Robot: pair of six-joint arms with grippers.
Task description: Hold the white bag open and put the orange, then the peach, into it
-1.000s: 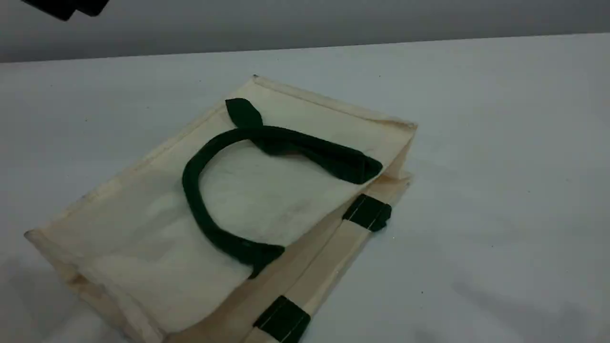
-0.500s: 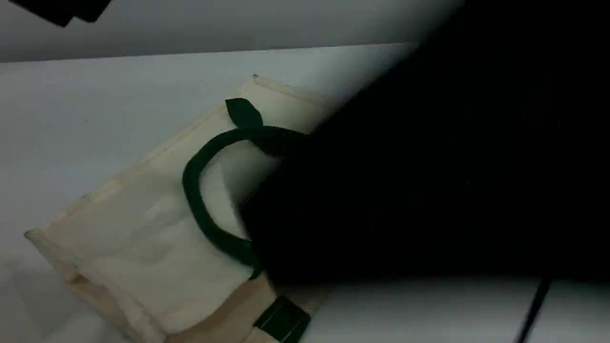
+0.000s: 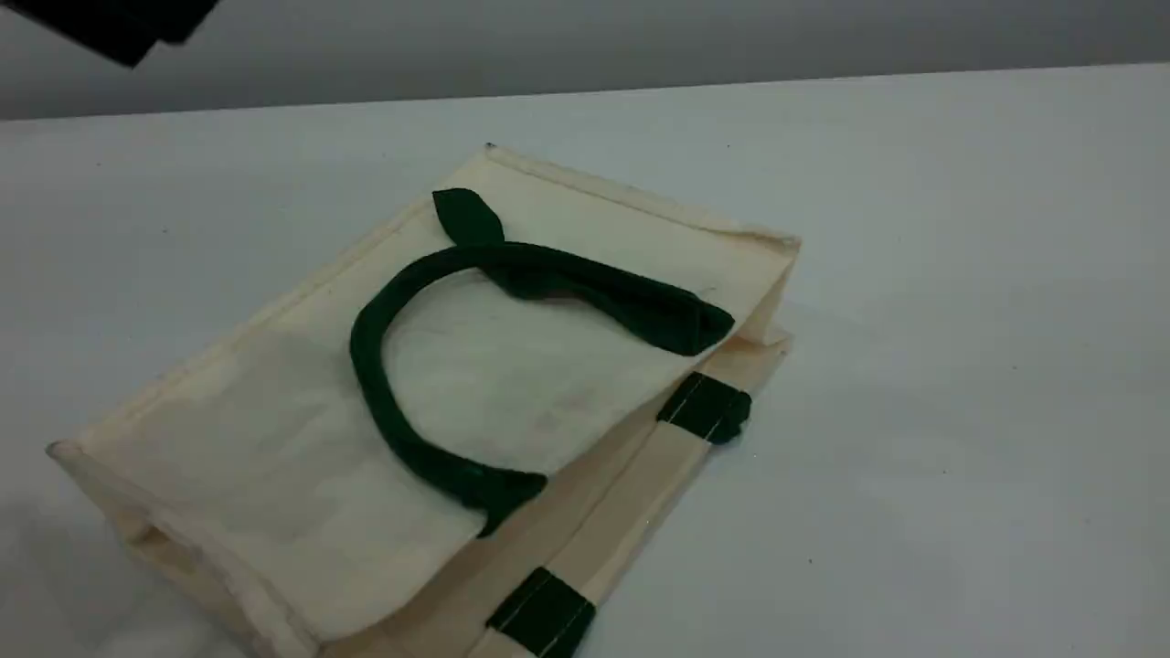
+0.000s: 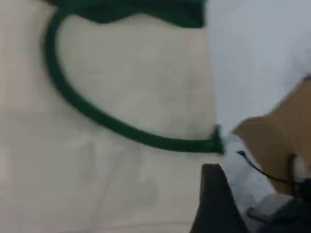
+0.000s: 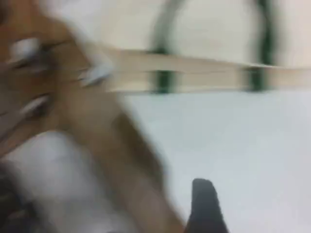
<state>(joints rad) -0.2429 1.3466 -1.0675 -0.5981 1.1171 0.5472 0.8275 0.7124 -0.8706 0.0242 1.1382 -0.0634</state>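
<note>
White bag (image 3: 302, 429) lay flat on the desk (image 3: 914, 274), its mouth toward the near-right edge and all but closed. The upper handle (image 3: 366, 366) was flopped across the top panel, so nothing could go in until the rim was lifted. Orange and peach: not in any view.

Left claw (image 4: 218, 208) hovered off the bag, beyond its far-left side, spread wide, gripping nothing. Judged not yet placed to catch the handle or rim.

Right claw (image 5: 204, 206) hung over bare desk, facing the rim's green tabs (image 3: 706, 408). That view was badly smeared, so its spread could not be told.
</note>
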